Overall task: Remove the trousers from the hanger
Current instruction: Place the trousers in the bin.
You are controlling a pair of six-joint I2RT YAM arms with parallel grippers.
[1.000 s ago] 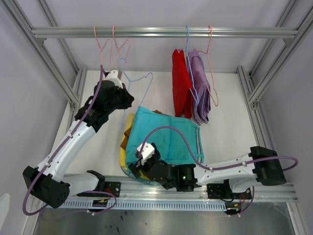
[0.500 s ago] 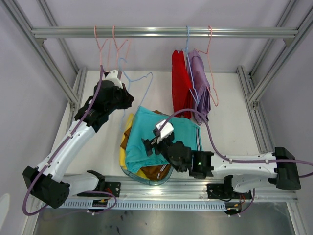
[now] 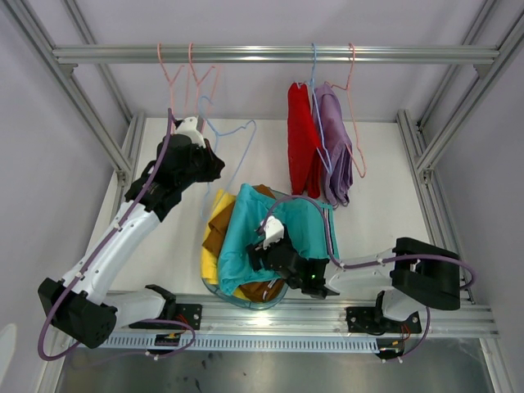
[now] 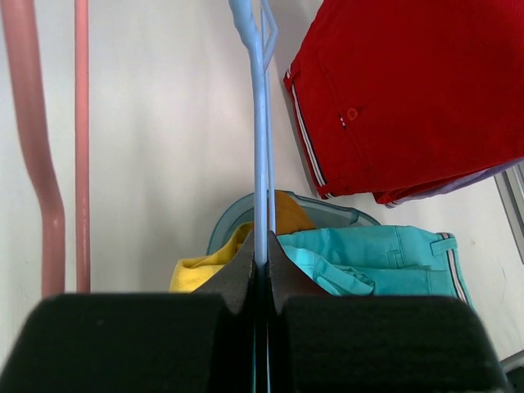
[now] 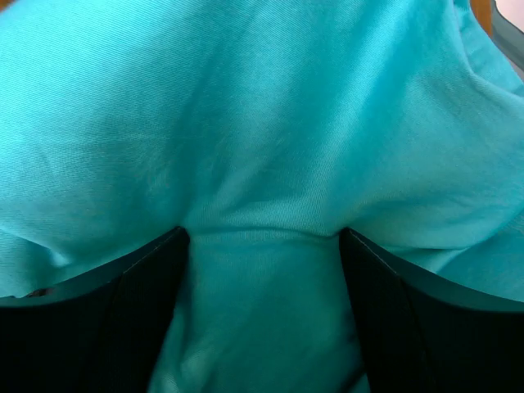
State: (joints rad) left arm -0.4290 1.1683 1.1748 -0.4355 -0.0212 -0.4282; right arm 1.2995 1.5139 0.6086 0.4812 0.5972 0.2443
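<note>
The teal trousers [image 3: 274,225] lie bunched in a clear basin [image 3: 214,288], on top of the yellow trousers [image 3: 214,221] and the brown trousers [image 3: 260,288]. My right gripper [image 3: 264,244] presses down into the teal cloth [image 5: 262,123], jaws open, with a fold bulging between the fingers [image 5: 151,286]. My left gripper [image 3: 210,164] is shut on the wire of an empty blue hanger [image 4: 260,147], which is clear of the rail [image 3: 270,54]. The red trousers [image 3: 303,151] and the lilac trousers [image 3: 337,155] hang on hangers at the right.
Empty pink hangers [image 3: 176,74] hang on the rail's left part, close to my left arm. Aluminium frame posts [image 3: 422,155] stand on both sides of the white table [image 3: 385,213]. The red trousers [image 4: 409,90] hang just right of the held hanger.
My right gripper came from the basin's near edge up onto the teal trousers and pushed them together into the basin. The left arm and its hanger have not moved.
</note>
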